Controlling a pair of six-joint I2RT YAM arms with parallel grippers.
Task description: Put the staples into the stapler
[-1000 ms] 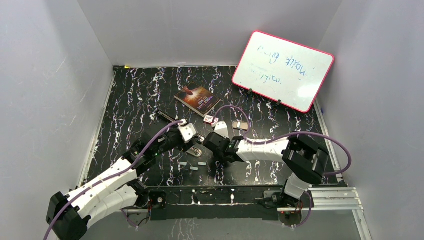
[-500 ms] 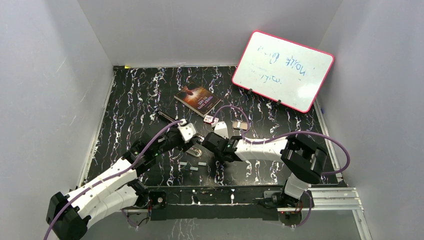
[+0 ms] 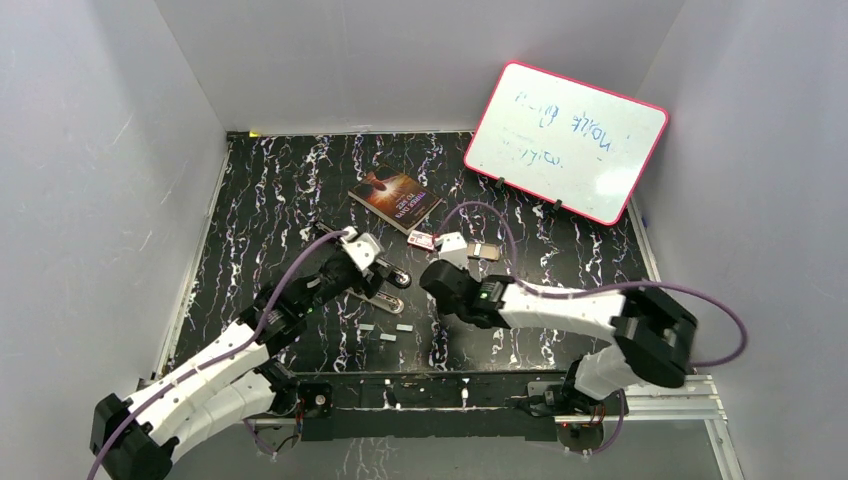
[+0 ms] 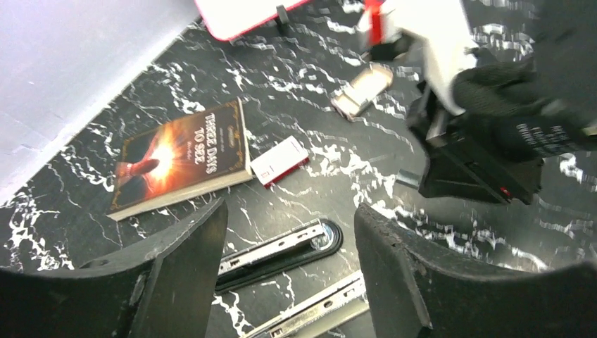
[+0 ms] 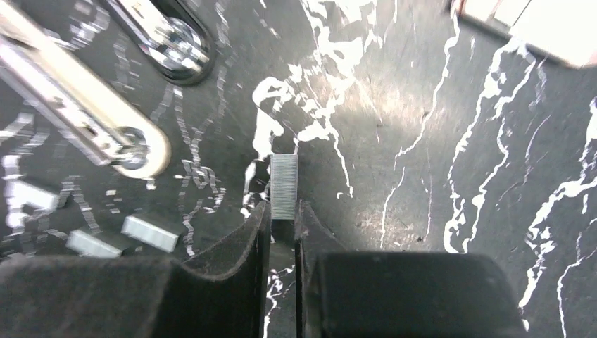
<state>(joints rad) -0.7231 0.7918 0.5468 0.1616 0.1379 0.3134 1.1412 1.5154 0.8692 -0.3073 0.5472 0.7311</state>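
Note:
The stapler [image 4: 281, 246] lies opened flat on the black marbled table. Its black base and its silver magazine arm [image 4: 317, 310] show between the spread fingers of my left gripper [image 4: 290, 211]. That gripper hovers above the stapler, open and holding nothing. My right gripper [image 5: 281, 211] is shut on a short grey strip of staples [image 5: 284, 189], which sticks out past its fingertips just above the table. In the right wrist view the stapler's ends [image 5: 169, 35] lie to the upper left. In the top view both grippers meet mid-table, left gripper [image 3: 378, 275] and right gripper [image 3: 438, 290].
Loose staple strips [image 3: 387, 338] lie near the front edge. The white-and-red staple box [image 4: 280, 160] and its grey tray [image 4: 362, 91] sit behind the stapler. A book [image 4: 179, 158] lies further back. A pink-framed whiteboard [image 3: 565, 140] leans at the back right.
My right gripper has moved a little to the right. My left gripper has drawn back from the stapler and opened a little wider.

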